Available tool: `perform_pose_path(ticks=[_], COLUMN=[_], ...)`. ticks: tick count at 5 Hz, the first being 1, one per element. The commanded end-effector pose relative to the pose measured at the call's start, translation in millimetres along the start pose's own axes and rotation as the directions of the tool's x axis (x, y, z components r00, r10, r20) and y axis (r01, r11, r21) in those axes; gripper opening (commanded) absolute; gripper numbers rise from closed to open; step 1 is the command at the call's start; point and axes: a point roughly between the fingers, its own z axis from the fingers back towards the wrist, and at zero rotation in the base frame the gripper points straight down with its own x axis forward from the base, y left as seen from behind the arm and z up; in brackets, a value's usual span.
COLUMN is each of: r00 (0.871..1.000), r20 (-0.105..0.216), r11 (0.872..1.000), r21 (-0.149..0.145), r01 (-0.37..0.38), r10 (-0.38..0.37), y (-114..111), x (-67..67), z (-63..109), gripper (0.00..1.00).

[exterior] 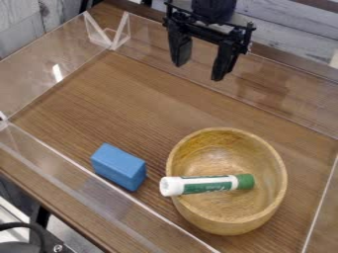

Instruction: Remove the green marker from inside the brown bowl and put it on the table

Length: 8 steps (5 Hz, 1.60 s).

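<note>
Inside brown bowl point(227, 188), green marker point(208, 184).

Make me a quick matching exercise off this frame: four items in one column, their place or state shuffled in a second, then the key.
Column 1:
1. green marker
2. brown bowl
3. blue block
4. gripper

Column 2:
A. on the table, left of the bowl
B. up at the far side, fingers open, holding nothing
C. lying across the inside of the bowl
D. on the table at the near right, holding the marker

Pairs: 1-C, 2-D, 3-A, 4-B
</note>
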Motion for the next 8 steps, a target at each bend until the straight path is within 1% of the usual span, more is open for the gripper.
perform_pose_path(ticks=[1,2,3,4,5,8], r00=[1.000,0.989,0.969,0.957,0.949,0.922], r20=[-0.012,0.009,0.037,0.055,0.071,0.121], r11=[1.000,0.989,0.970,0.959,0.951,0.930], r21=[-0.001,0.001,0.008,0.021,0.029,0.034], r01=[0.025,0.147,0.245,0.284,0.307,0.366], r10=[-0.025,-0.147,-0.245,-0.285,-0.308,-0.367], y=[-6,-23,-38,-50,-57,-73], x=[-8.1,-28.5,-46.7,-57.9,-62.9,-67.5], z=[-5.4,-10.1,-12.4,-14.8,-20.6,-56.0], gripper=[1.00,1.00,1.00,1.00,1.00,1.00])
